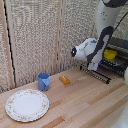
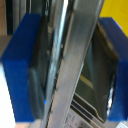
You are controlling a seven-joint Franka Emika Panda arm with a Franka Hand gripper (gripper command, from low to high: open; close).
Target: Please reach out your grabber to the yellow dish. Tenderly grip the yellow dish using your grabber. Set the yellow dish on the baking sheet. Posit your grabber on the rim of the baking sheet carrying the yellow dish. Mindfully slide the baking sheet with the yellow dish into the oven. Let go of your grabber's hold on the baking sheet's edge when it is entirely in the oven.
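Note:
The yellow dish (image 1: 110,53) sits on the baking sheet (image 1: 100,75), a dark ridged tray sticking out of the dark oven (image 1: 120,44) at the exterior view's right. My gripper (image 1: 93,66) is at the tray's near rim, at the end of the white arm. In the wrist view my gripper (image 2: 70,70) has its blue fingers (image 2: 20,65) on either side of the metallic rim of the baking sheet (image 2: 75,55), which fills the gap between the pads. A patch of the yellow dish (image 2: 117,12) shows beyond the rim.
A blue cup (image 1: 44,81) and a small orange oblong piece (image 1: 64,79) stand on the wooden table (image 1: 85,100). A large white patterned-rim plate (image 1: 27,105) lies at the exterior view's front left. A woven screen (image 1: 35,35) backs the table.

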